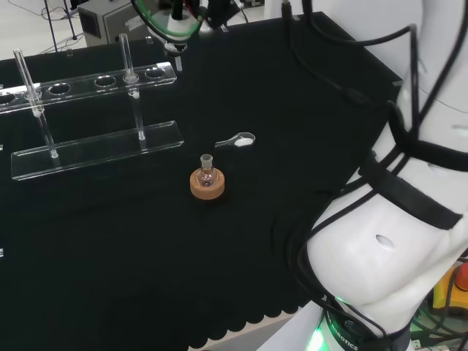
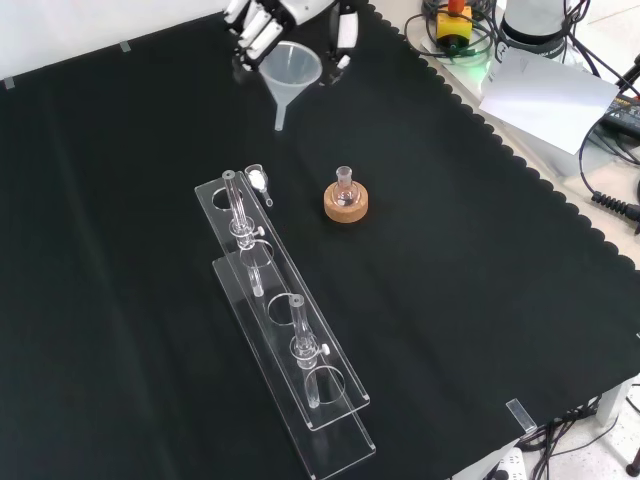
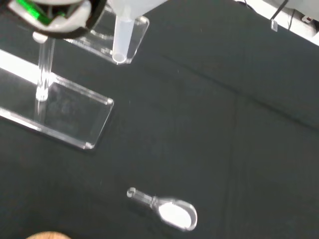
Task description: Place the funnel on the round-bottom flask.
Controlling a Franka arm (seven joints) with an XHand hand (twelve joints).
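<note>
A laboratory: a clear acrylic test-tube rack (image 2: 285, 340) with glass tubes stands on the black-draped tabletop (image 2: 480, 300), a small round-bottom flask (image 2: 345, 190) sits on its cork ring (image 2: 346, 207), cables trail off one corner.

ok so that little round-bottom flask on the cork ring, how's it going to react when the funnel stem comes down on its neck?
The round-bottom flask looks small and probably light, so a sideways nudge could tip it. Its cork ring is low and wide, which should steady it. The neck is narrow clear glass, likely fragile, so the funnel in the hand wants a straight descent.

Hand (image 2: 262, 28) raised, fingers curled.
</note>
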